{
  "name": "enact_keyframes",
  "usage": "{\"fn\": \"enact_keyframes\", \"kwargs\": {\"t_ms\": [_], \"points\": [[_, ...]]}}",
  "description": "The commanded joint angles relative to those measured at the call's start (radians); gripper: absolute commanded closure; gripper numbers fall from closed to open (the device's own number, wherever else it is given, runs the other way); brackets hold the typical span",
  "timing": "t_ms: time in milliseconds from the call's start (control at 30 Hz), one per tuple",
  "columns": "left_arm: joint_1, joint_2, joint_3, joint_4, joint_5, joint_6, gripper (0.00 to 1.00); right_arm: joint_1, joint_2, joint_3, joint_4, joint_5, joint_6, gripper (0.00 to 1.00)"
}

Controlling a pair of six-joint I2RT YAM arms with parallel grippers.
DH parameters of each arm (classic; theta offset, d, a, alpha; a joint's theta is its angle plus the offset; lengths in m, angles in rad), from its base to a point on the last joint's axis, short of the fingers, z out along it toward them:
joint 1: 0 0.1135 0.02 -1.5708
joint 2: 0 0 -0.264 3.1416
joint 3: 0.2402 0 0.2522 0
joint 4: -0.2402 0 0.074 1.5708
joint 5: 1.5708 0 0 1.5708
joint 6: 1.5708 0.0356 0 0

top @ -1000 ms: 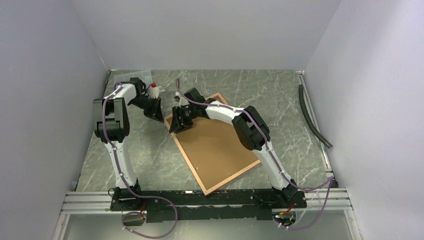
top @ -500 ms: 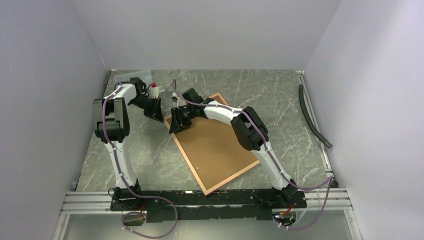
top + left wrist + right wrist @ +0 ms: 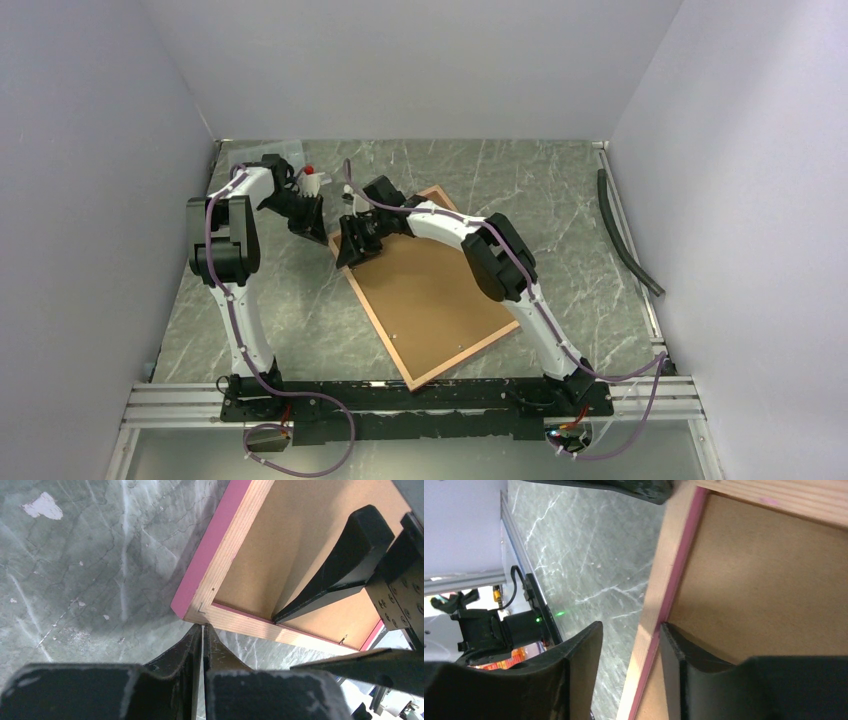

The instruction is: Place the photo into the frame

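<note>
Clutter sits beyond the frame's far left corner: a clear plastic sheet, well apart from the frame. Next comes the left gripper, angled down at that same corner. In the left wrist view its fingers are pressed flat together with nothing between them, and their tips meet the frame's corner joint, where the tan wood rail shows a pink outer edge. The frame lies back-up and skewed on the green marble-patterned table, its near corner pointing toward the arm bases. Just right of the left gripper, the right gripper reaches down over the frame's left rail. Its jaws stand partly apart and straddle that rail: the inner finger rests inside the frame against the pink inner lip, on the brown backing board, while the outer finger hangs outside the frame with a strip of bare table between it and the wood, so the rail is not clamped. The backing board fills the frame's opening. Far to the right of the frame, a black hose lies along the table's edge
</note>
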Motion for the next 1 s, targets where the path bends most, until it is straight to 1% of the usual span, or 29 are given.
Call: {"fn": "enact_keyframes", "kwargs": {"t_ms": [0, 100, 200, 233, 267, 300, 333, 367, 467, 600, 667, 733, 800, 867, 967], "points": [[-0.029, -0.035, -0.007, 0.025, 0.015, -0.006, 0.90, 0.021, -0.007, 0.044, -0.158, 0.028, -0.072, 0.43], [-0.028, -0.072, -0.001, -0.001, 0.020, 0.007, 0.87, -0.017, -0.067, 0.058, -0.136, 0.070, -0.057, 0.24], [-0.025, -0.102, 0.023, -0.023, 0.000, 0.019, 0.78, -0.085, -0.154, 0.017, -0.076, 0.103, -0.003, 0.11], [-0.025, -0.110, 0.033, -0.027, -0.007, 0.020, 0.74, -0.110, -0.195, -0.007, -0.059, 0.117, 0.022, 0.03], [-0.024, -0.114, 0.042, -0.027, -0.011, 0.023, 0.70, -0.143, -0.233, -0.038, -0.043, 0.135, 0.037, 0.01], [-0.023, -0.115, 0.052, -0.023, -0.014, 0.021, 0.67, -0.179, -0.274, -0.082, -0.025, 0.157, 0.067, 0.00], [-0.023, -0.111, 0.066, -0.017, -0.017, 0.015, 0.66, -0.229, -0.315, -0.130, -0.003, 0.191, 0.087, 0.00], [-0.024, -0.104, 0.073, -0.010, -0.014, 0.008, 0.65, -0.253, -0.362, -0.186, 0.007, 0.215, 0.101, 0.00], [-0.026, -0.061, 0.121, -0.002, 0.002, -0.011, 0.64, -0.369, -0.506, -0.350, -0.004, 0.373, 0.121, 0.00], [-0.038, -0.007, 0.159, 0.029, -0.003, -0.022, 0.64, -0.499, -0.697, -0.569, -0.085, 0.561, 0.178, 0.00], [-0.050, 0.022, 0.176, 0.033, -0.011, -0.021, 0.66, -0.553, -0.779, -0.677, -0.136, 0.581, 0.212, 0.00], [-0.067, 0.045, 0.184, 0.039, -0.016, -0.022, 0.67, -0.573, -0.874, -0.787, -0.202, 0.607, 0.233, 0.00], [-0.070, 0.060, 0.185, 0.046, -0.015, -0.022, 0.67, -0.574, -0.975, -0.849, -0.281, 0.621, 0.237, 0.00], [-0.071, 0.067, 0.184, 0.055, -0.013, -0.025, 0.68, -0.576, -1.040, -0.882, -0.374, 0.638, 0.240, 0.00], [-0.078, 0.073, 0.182, 0.063, -0.015, -0.029, 0.68, -0.576, -1.105, -0.932, -0.497, 0.611, 0.259, 0.00]]}}
